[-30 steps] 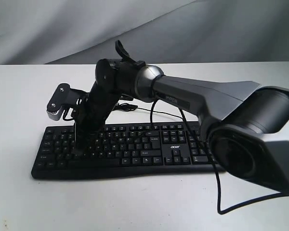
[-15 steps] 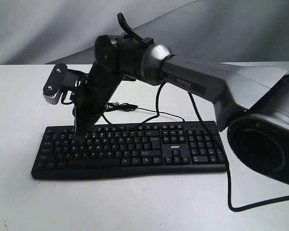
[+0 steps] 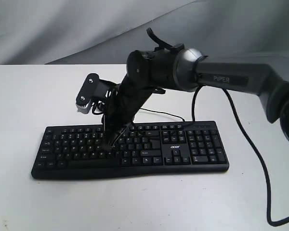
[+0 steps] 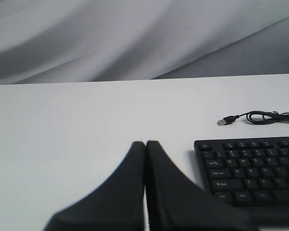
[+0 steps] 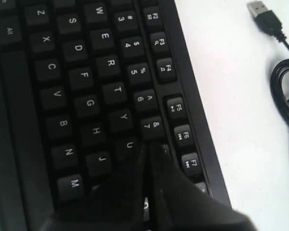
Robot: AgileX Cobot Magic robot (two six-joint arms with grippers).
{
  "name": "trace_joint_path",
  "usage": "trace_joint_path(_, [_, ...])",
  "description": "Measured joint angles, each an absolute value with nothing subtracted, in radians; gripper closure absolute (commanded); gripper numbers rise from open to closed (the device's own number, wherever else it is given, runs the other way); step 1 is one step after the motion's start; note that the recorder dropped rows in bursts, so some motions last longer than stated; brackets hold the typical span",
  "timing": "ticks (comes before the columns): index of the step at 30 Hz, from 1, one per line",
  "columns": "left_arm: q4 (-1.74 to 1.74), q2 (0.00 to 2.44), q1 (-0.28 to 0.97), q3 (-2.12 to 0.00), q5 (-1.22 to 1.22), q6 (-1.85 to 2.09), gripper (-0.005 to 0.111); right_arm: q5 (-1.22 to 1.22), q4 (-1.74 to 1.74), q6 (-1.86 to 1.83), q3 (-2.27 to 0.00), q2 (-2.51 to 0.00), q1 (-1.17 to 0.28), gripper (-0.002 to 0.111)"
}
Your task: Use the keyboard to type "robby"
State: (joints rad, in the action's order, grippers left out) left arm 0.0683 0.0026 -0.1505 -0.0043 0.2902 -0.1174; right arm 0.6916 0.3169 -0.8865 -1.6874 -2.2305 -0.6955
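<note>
The black keyboard (image 3: 149, 159) lies across the white table, acer logo to its right. My right gripper (image 3: 108, 144) reaches in from the right and points down at the letter keys, jaws shut and holding nothing. In the right wrist view that gripper (image 5: 151, 147) has its tips just beside the U key (image 5: 130, 144), covering the key next to it; I cannot tell whether it presses. My left gripper (image 4: 145, 143) is shut and empty above bare table, beside the keyboard (image 4: 250, 173) end with Tab and Caps Lock. It does not show in the exterior view.
The keyboard's thin USB cable (image 3: 168, 114) lies loose behind it, with its plug (image 4: 225, 121) unconnected on the table. The right arm's own black cable (image 3: 260, 168) hangs down at the front right. A grey cloth backdrop (image 3: 62, 29) rises behind the table.
The right arm lifted off the left letter keys, swung right along the keyboard and came down over its middle keys. Its elbow moved off to the right.
</note>
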Motion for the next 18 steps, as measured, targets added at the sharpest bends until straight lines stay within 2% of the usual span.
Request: trace_joint_path(18, [0.068, 0.003, -0.150, -0.004, 0.290, -0.117, 0.106, 0.706, 0.337, -0.881, -1.660, -2.231, -0.664, 0.108])
